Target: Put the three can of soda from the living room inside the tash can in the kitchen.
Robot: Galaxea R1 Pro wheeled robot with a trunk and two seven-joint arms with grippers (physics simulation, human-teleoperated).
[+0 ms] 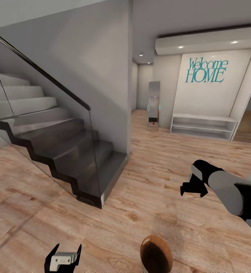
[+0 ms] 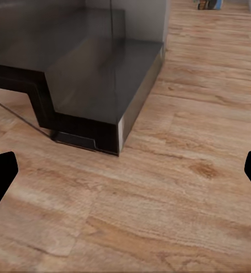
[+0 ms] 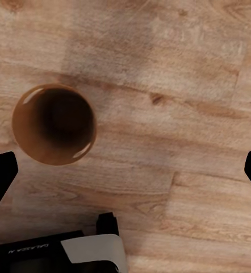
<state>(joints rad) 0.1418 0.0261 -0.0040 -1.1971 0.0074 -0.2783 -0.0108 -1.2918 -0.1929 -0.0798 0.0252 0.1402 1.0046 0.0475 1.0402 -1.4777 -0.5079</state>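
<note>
The bin (image 1: 156, 254) is standing on the wood floor (image 1: 148, 204) at the bottom edge of the head view, just ahead of the robot, between the two arms. Its glossy brown inside is showing (image 3: 54, 124) in the right wrist view, seen from straight above; nothing can be made out in there, though the bottom is dark and hard to read.

The right gripper (image 1: 191, 186) is hanging out over the floor, right of the bin and well apart from it, jaws spread wide and holding nothing; its fingertips (image 3: 0, 179) are sitting at the far edges of the wrist view with the bin's opening and floor between them. The left gripper (image 1: 63, 258) is sitting low at the head view's bottom left, near the bin but not touching, jaws also wide open and empty, pointing toward the floor in front of the stairs.

Dark stairs (image 1: 64, 151) with a glass rail (image 1: 45, 113) are rising on the left; the lowest step (image 2: 97, 85) is showing in the left wrist view. Farther back a white wall is carrying a teal "Welcome HOME" sign (image 1: 206, 70) above a low white shelf (image 1: 203, 127), with a narrow mirror (image 1: 153, 106) beside it.
</note>
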